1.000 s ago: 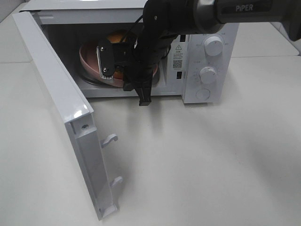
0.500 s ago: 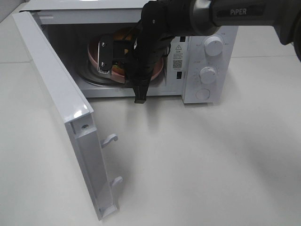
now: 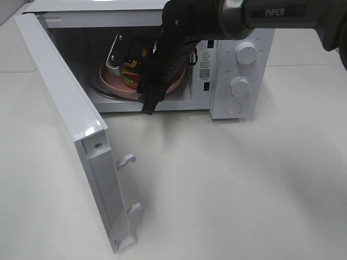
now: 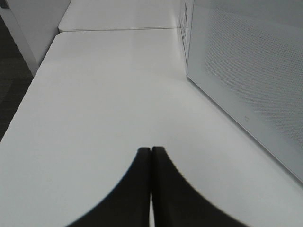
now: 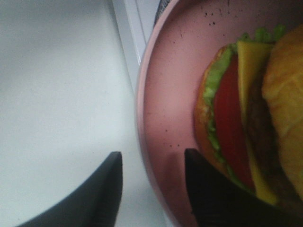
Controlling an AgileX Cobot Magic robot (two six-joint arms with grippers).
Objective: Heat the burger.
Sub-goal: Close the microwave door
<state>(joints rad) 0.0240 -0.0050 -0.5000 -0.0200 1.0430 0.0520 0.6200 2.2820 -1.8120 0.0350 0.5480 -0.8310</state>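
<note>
A matte white surface (image 3: 244, 179) fills the view, with a seam running across its far part; beyond its left edge the left wrist view shows dark floor. Near that edge the left fingers (image 4: 137, 184), smooth and black, are clenched tip to tip on nothing, beside the perforated white side wall of the microwave (image 3: 246, 32). The boxy, glossy microwave stands toward the far edge, its door (image 3: 59, 108) swung wide toward the front left corner, two hook latches (image 3: 126, 160) on its edge. Inside the cavity lies a pink speckled plate (image 3: 108, 78) carrying the burger (image 3: 130, 76). The black right arm (image 3: 179, 32) reaches in and hides much of the plate; the right fingers (image 5: 102, 194) are released, straddling the rim. Two round white knobs (image 3: 246, 52) sit at the right.
</note>
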